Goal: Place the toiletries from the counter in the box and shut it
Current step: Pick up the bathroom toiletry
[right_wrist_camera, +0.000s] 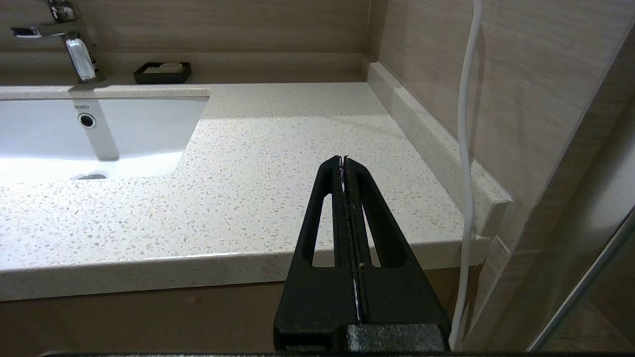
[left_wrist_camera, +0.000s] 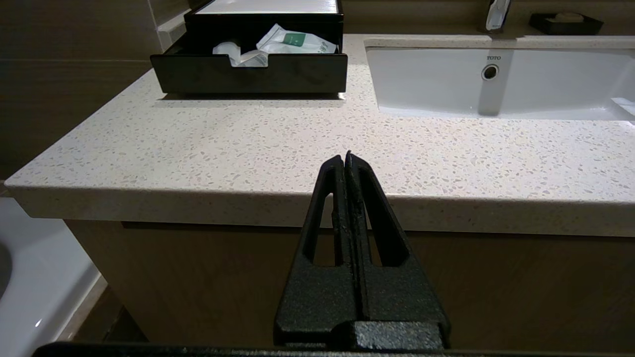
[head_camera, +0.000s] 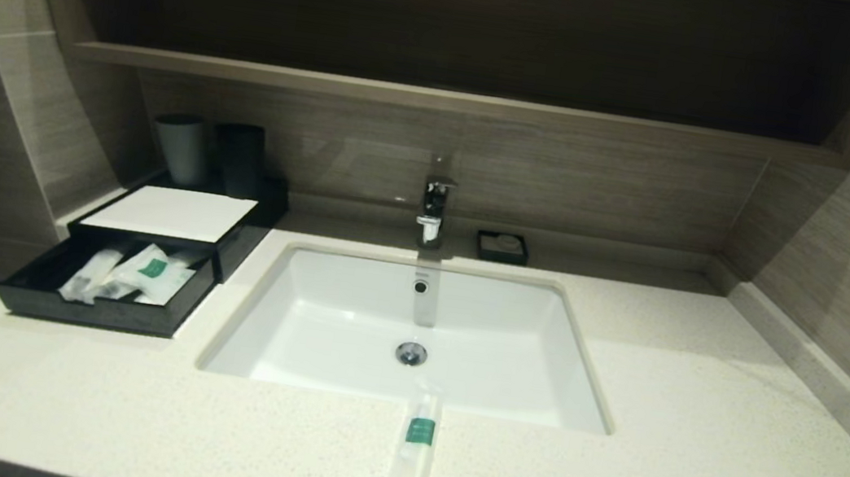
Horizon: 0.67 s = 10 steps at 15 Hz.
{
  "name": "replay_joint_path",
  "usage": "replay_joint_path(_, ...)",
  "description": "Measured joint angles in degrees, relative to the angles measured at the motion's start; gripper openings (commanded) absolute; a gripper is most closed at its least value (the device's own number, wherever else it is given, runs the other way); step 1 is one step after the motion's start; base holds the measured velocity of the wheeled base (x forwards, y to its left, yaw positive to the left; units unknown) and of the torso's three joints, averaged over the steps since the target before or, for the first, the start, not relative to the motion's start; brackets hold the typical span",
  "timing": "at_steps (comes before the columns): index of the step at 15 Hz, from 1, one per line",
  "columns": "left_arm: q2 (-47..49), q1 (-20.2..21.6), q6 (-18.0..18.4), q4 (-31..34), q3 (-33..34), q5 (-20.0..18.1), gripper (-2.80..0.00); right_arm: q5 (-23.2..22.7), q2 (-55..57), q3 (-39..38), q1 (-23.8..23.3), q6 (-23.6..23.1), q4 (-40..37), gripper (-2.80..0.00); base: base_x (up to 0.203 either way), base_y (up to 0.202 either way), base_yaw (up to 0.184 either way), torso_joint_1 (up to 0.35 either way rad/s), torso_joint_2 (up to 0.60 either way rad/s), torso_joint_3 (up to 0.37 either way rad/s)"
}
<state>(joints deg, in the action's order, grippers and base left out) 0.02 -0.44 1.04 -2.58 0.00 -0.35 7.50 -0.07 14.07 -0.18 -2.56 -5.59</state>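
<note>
Head view: sachet [head_camera: 414, 451] on counter [head_camera: 694, 438] front; right gripper [right_wrist_camera: 345, 161] clenched, empty, apart.

Soft light from above brightens the counter [head_camera: 694, 438] and sink basin [head_camera: 343, 359], the shelf recess [head_camera: 454, 21] stays dark, and straight wall edges bow toward the head view's borders.

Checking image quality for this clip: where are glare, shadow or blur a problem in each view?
Head view: the recess above the faucet is dark, and the sachet near the front edge looks washed out and soft. Left wrist view: the box casts a narrow shadow on the counter. Right wrist view: the sink floor glares.
</note>
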Motion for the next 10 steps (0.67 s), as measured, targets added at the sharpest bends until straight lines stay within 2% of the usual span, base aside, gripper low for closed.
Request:
replay_joint_path(3, -0.02, 0.0, 0.0, -0.02, 0.0, 0.05, -2.8, -0.33, 0.0, -3.85, 0.0, -0.79, 2.87, -2.8, 0.0, 0.0, 0.0, 0.0, 0.0, 0.0)
replay_joint_path(10, -0.02, 0.0, 0.01, -0.02, 0.0, 0.02, -2.8, -5.57, 0.0, -11.98, 0.0, -3.13, 5.94, -2.8, 0.0, 0.0, 0.0, 0.0, 0.0, 0.0)
